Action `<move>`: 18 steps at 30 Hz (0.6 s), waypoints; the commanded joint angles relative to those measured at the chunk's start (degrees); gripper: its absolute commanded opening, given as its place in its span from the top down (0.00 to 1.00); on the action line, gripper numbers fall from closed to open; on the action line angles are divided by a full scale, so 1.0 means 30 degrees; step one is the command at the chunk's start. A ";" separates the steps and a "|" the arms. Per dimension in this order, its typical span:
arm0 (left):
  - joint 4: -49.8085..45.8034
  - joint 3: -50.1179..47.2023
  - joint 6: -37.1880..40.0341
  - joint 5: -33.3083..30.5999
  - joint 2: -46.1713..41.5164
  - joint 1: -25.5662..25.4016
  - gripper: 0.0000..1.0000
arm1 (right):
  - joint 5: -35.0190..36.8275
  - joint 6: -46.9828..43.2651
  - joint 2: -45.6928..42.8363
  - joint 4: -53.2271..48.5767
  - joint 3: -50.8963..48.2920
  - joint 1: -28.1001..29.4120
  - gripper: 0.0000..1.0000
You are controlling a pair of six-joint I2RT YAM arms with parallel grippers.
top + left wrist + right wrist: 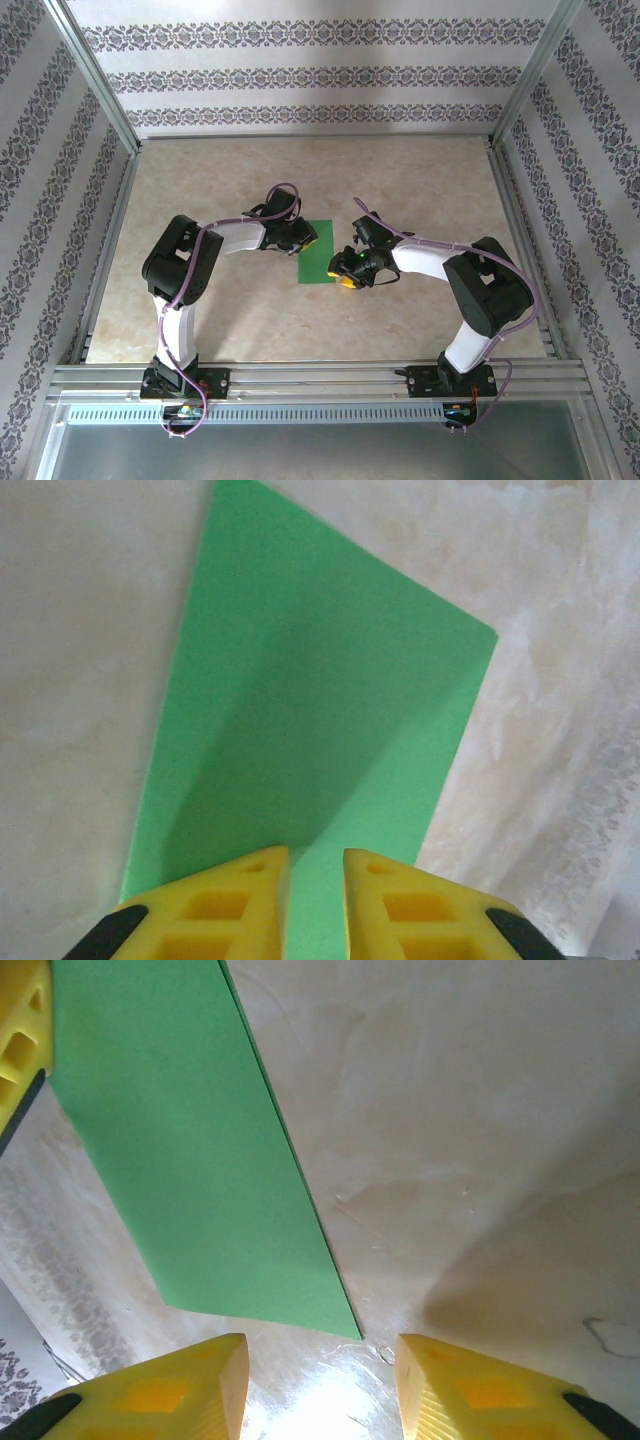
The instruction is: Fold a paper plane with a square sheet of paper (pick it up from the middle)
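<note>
From above, both your arms bend inward. The left gripper (306,238) is at the far-left edge of the square sheet of paper (318,260), which lies flat on the table (200,310). The right gripper (346,277) is at its near-right corner.
Left wrist: jaws barely apart, holding nothing.
Right wrist: jaws wide apart, empty.

white-black arms (178,335), purple cables (290,188), yellow fingers (215,910)

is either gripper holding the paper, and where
Right gripper: nothing, open beside the green sheet. Left gripper: nearly shut at the sheet's edge; holding nothing.
</note>
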 commanded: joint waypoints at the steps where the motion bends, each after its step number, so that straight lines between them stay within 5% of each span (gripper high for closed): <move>1: -0.0061 0.0784 0.0818 0.0338 -0.1053 0.0173 0.77 | -0.0062 0.0038 0.0029 -0.0482 0.0484 0.0182 0.56; 18: -0.1977 0.1305 0.1684 -0.0650 0.1275 0.1117 0.78 | -0.0181 -0.0091 0.0373 -0.0676 0.0891 0.0241 0.57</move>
